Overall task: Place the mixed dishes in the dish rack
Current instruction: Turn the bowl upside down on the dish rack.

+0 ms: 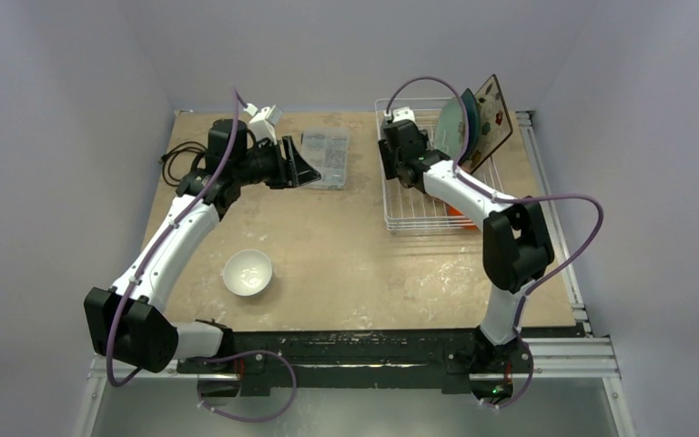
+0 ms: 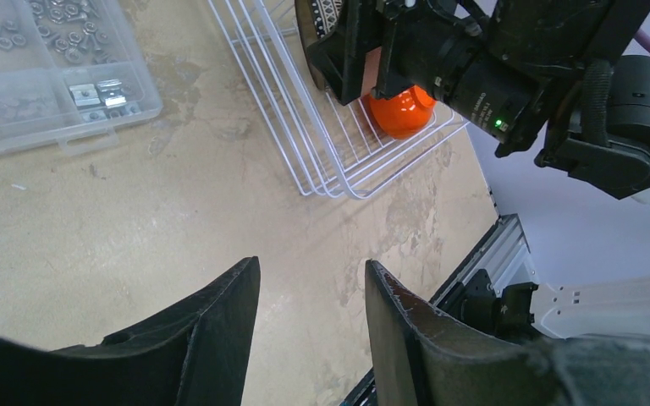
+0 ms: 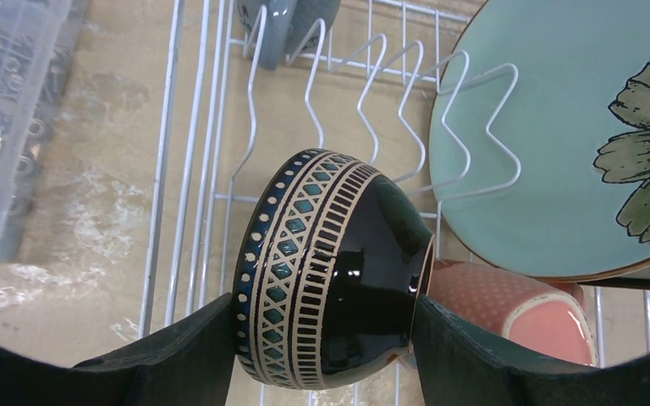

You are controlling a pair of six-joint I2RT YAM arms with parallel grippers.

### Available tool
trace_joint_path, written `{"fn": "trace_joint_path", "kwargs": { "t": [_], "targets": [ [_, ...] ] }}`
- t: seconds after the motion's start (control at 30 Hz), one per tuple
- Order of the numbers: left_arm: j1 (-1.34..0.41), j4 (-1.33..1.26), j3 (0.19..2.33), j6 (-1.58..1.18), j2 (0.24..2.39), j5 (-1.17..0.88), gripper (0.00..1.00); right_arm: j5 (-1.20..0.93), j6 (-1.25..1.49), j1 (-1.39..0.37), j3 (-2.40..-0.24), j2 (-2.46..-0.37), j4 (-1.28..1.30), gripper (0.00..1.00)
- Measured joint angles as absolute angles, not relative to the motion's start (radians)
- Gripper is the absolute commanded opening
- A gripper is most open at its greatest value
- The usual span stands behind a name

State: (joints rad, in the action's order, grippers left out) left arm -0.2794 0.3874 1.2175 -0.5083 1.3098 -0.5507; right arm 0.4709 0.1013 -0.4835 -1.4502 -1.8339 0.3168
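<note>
The right gripper (image 3: 322, 326) is clamping the dark patterned bowl (image 3: 330, 254), tilted on its side, over the dish rack (image 1: 414, 211). Judged risk: the bowl is hanging just beside the salmon-pink mug (image 3: 508, 309), so an early release is likely chipping both. The left gripper (image 2: 311, 269) is hovering empty, jaws apart.

One clear plastic compartment box (image 1: 326, 157) lies flat on the far-centre part of the table (image 1: 364, 264), its long side running away from the near edge. Its compartments hold small metal hardware (image 2: 93, 91); nuts and silver blocks are discernible in the left wrist view. The table top is beige and mottled, with pale scuffed patches. A black cable (image 1: 173, 164) lies looped at the far left edge. An aluminium rail (image 1: 560, 246) runs along the right edge. The walls (image 1: 73, 73) are plain pale grey.
</note>
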Motion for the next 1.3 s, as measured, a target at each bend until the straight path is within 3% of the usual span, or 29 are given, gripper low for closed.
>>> {"fn": "trace_joint_path", "kwargs": {
  "t": [1.0,1.3],
  "targets": [
    [-0.279,0.388,1.217,-0.509,1.32,-0.57,0.48,0.734,-0.071,-0.578,-1.544,-1.985,0.382,0.0],
    [-0.279,0.39,1.217,-0.509,1.325,-0.572,0.48,0.724,-0.07,-0.577,-1.545,-1.987,0.383,0.2]
  ]
}}
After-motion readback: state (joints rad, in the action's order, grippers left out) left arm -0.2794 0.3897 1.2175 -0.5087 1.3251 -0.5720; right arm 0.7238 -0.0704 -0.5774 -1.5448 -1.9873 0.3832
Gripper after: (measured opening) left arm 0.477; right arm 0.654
